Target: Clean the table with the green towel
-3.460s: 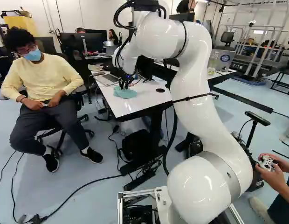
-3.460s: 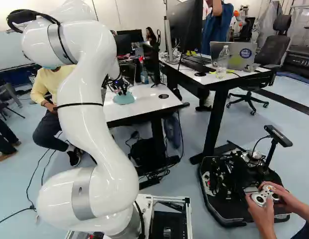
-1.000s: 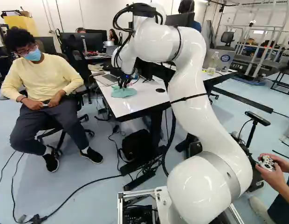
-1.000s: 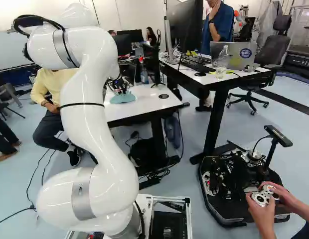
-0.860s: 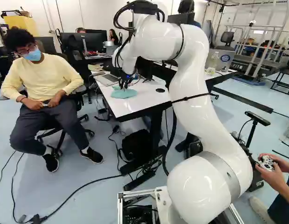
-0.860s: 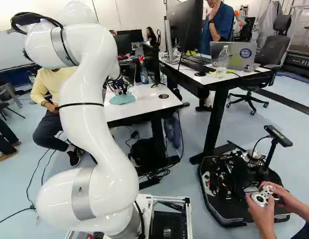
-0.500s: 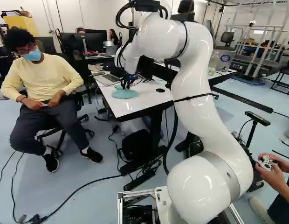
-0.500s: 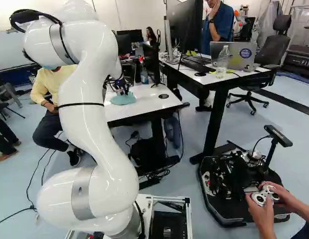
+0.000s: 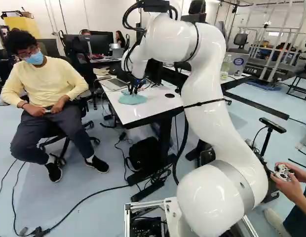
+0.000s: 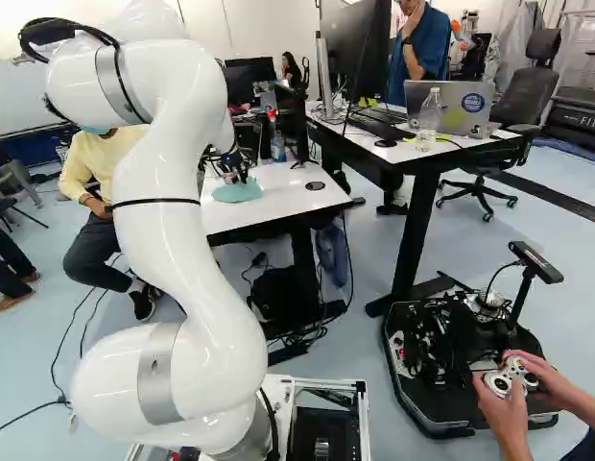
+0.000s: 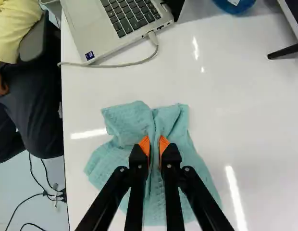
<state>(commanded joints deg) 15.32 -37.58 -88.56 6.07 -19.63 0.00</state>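
Observation:
My gripper (image 9: 135,90) is low over the white table (image 9: 155,106) in the left base view, at the green towel (image 9: 132,99). In the wrist view both orange-padded fingers of the gripper (image 11: 155,147) pinch a raised fold of the towel (image 11: 181,166) between them. The rest of the cloth spreads crumpled on the table top, around and under the fingers. The right base view shows the towel (image 10: 238,191) beneath the gripper as well.
An open laptop (image 11: 121,24) with a cable (image 11: 125,64) lies ahead of the towel. A blue round object (image 11: 234,4) and a dark stand foot (image 11: 285,50) are on the same table. A person sits beside it. A second desk (image 10: 374,144) stands right.
Over the last second the arm has shifted slightly toward the right of the left base view, with the gripped towel moving along the table. The base has not moved.

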